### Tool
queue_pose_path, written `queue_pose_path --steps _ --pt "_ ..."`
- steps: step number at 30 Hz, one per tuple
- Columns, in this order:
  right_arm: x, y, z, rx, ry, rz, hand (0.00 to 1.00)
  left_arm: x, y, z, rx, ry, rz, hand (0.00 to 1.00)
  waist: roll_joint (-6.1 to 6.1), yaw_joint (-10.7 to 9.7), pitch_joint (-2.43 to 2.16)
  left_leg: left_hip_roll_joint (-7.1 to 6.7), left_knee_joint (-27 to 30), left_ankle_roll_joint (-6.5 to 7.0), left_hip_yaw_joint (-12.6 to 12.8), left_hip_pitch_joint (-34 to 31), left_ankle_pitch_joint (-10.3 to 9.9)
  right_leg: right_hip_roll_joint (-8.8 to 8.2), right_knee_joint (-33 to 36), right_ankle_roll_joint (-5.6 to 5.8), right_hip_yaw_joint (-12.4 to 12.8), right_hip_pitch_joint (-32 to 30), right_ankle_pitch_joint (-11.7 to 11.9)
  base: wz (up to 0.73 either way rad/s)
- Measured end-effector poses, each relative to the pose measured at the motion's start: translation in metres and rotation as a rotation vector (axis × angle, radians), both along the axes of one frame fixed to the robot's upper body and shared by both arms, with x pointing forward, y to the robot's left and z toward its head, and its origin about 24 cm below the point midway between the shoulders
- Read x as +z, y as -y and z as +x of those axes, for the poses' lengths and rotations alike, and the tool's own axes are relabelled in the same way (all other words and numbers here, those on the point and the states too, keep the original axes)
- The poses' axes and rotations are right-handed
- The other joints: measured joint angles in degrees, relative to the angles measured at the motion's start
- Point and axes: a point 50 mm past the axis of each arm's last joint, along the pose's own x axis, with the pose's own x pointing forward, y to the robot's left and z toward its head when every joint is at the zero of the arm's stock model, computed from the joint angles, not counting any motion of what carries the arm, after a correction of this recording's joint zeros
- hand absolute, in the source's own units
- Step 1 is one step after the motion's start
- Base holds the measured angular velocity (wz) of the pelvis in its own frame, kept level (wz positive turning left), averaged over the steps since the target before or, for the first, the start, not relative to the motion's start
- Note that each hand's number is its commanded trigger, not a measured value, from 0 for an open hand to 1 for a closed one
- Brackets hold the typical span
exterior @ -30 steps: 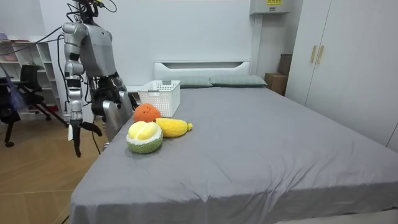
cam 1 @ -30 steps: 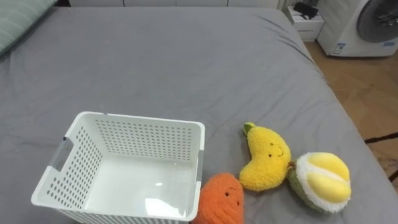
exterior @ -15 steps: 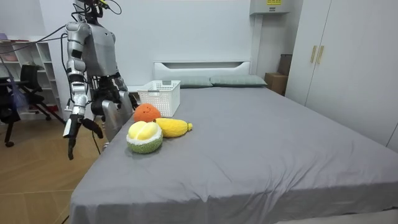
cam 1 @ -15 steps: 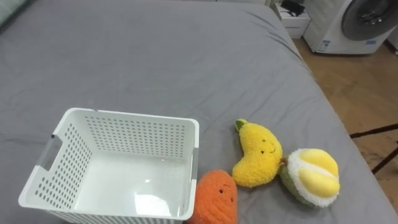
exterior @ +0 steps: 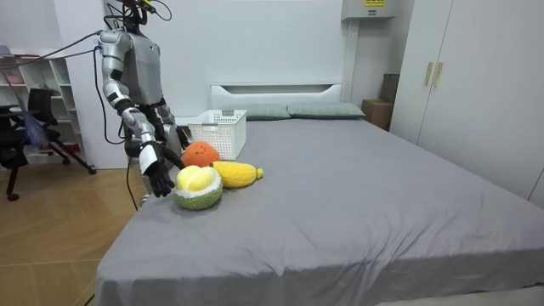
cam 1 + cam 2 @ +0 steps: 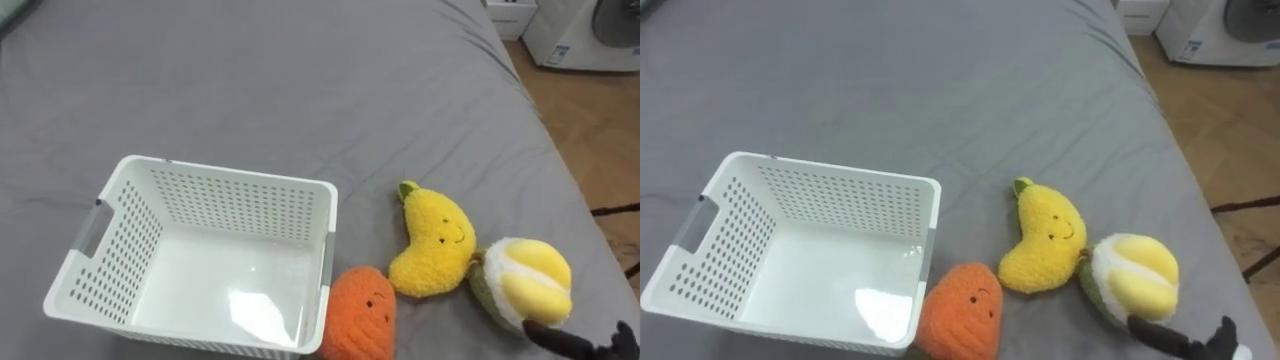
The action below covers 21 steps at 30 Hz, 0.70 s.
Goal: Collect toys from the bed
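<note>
Grey sheet on the bed [image 6: 300, 80] carries all three toys, as we see it: an orange plush [image 6: 360, 315] against the white basket's [image 6: 240, 205] near corner, a yellow banana plush [image 6: 435, 240] beside it, and a green-and-yellow fruit plush [image 6: 525, 285] nearest the bed's edge. Our right hand [image 6: 565, 342] is just beside that last one, fingers straight and apart.

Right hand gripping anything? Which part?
Nothing is held. The right hand is open, its straight fingers at the near edge of the durian toy, not curled round it.
</note>
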Motion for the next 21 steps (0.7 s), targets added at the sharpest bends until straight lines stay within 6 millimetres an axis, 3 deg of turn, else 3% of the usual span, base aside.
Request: queue_pose_path --steps 5,16,21 --pt "0.013 -0.011 0.021 0.130 0.067 -0.029 0.00 0.000 0.003 0.003 -0.033 0.006 -0.003 0.00 0.12 0.08 -0.13 -0.04 0.23 0.08 -0.10 -0.86 0.10 -0.16 -0.15 0.04 -0.43 -0.52 0.05 0.03" --pt "0.018 -0.016 0.029 0.227 0.091 -0.036 0.00 0.000 0.006 0.006 -0.040 0.017 -0.018 0.00 -0.06 0.31 -0.04 -0.02 0.18 0.08 -0.25 -1.48 0.20 -0.17 -0.25 0.05 -0.49 -1.02 0.08 0.00" --pt "0.022 -0.021 0.045 0.270 0.095 -0.049 0.00 0.000 0.006 0.007 -0.045 0.019 -0.014 0.00 -0.17 0.34 0.16 -0.06 0.17 0.08 -0.48 -1.92 0.35 -0.14 -0.25 -0.01 -0.46 -1.12 0.32 0.00"
